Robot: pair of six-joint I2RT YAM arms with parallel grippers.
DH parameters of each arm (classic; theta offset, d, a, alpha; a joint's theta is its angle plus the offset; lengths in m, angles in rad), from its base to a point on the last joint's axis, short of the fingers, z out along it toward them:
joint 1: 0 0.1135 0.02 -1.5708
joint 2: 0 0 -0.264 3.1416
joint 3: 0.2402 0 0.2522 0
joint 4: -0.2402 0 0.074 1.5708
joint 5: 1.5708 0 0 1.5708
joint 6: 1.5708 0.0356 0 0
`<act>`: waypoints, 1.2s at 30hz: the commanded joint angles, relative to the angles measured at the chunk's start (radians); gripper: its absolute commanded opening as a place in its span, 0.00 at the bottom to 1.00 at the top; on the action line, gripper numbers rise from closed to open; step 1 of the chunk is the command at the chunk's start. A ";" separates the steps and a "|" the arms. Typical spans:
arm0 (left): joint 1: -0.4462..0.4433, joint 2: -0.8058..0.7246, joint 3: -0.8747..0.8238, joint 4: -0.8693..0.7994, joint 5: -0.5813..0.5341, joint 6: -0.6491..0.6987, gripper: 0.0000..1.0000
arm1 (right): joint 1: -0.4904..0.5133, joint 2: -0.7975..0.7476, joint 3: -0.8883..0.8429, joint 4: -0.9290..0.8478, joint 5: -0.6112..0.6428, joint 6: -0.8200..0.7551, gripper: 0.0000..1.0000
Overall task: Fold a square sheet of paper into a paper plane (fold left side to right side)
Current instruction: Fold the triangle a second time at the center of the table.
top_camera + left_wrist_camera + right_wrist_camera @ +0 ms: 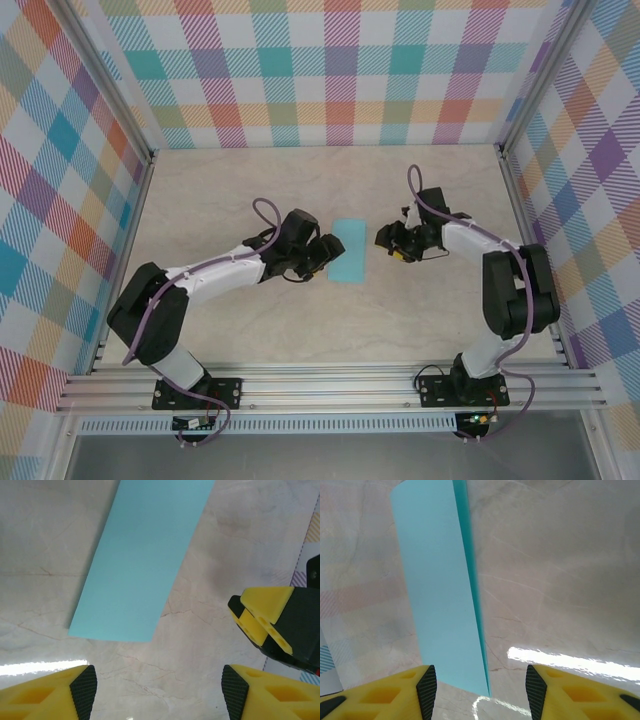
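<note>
Down at the bottom of the left wrist view, the left pincer [159,690] stands with its yellow fingers apart over the bare counter [200,645], nothing between them. The right pincer [477,687] is spread too, and the near end of the sheet of paper [440,605] sits between its tips at the lower middle of that view. Farther up, the turquoise sheet lies folded into a narrow strip, its layers slightly parted along one long edge. From overhead it rests mid-frame between both pincers.
</note>
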 commanded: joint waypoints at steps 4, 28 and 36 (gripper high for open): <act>0.052 0.129 0.034 0.075 0.063 0.099 0.53 | 0.035 0.079 0.075 0.020 -0.016 0.023 0.56; 0.066 0.220 0.020 0.103 0.088 0.110 0.51 | 0.047 0.429 0.465 0.000 -0.047 -0.025 0.63; 0.067 0.210 0.019 0.085 0.075 0.122 0.53 | 0.058 0.457 0.480 -0.010 -0.057 -0.025 0.63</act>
